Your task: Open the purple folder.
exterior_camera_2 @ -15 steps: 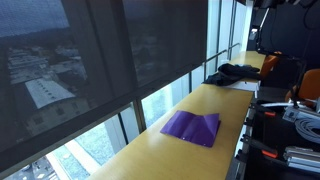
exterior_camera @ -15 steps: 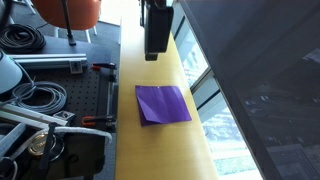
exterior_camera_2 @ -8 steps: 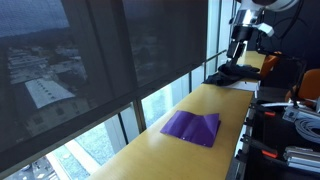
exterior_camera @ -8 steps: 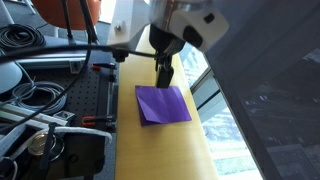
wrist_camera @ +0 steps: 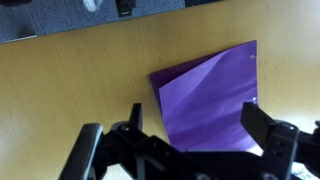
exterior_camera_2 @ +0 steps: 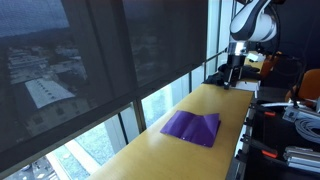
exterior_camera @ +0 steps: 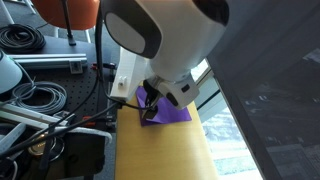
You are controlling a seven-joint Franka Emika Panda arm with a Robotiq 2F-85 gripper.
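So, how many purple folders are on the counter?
1. The purple folder lies on the wooden counter beside the window. The arm covers part of the counter, so another may be hidden.

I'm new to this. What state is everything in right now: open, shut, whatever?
purple folder: shut, lying on the table, untouched.
claw: open, in the air, holding nothing.
window shade: pulled down, with a strip of glass bare at the bottom.
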